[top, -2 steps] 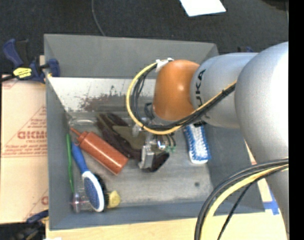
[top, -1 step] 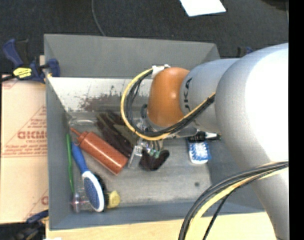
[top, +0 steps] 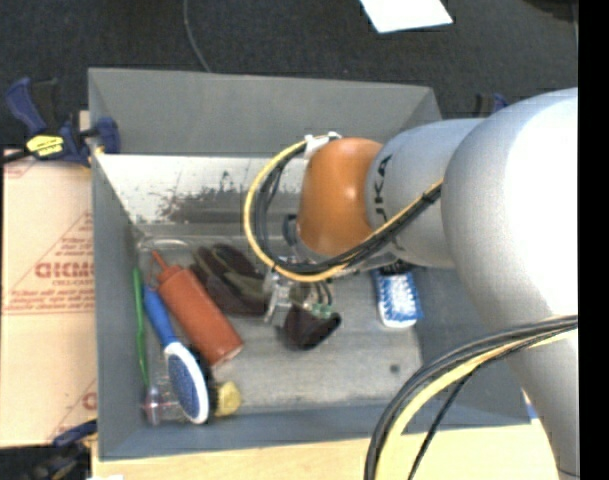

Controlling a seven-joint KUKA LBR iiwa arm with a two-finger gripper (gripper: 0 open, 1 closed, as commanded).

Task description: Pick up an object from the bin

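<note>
Camera view: reaching in from the right, orange wrist cover (top: 334, 208) up over the middle of the grey bin (top: 254, 118). Landmark = orange-red bottle (top: 199, 316), lying slanted on the bin floor, left of centre. Gripper (top: 296, 306) down low just right of the bottle, at the upper-left edge of a dark rounded lump (top: 312, 330) on the floor; touching it or just above it, can't tell which. Open or closed: can't tell either, too much hidden under the wrist. Dark brown floppy piece (top: 229, 273) just up-right of the bottle, between bottle and gripper. Blue-and-white brush (top: 179, 373) along the bottle's lower-left side, 1 green stick (top: 139, 318) further left by the wall. Small yellow bit (top: 227, 398) just below the bottle's base. Blue-white packet (top: 397, 298) well right of the bottle, beyond the gripper.
</note>
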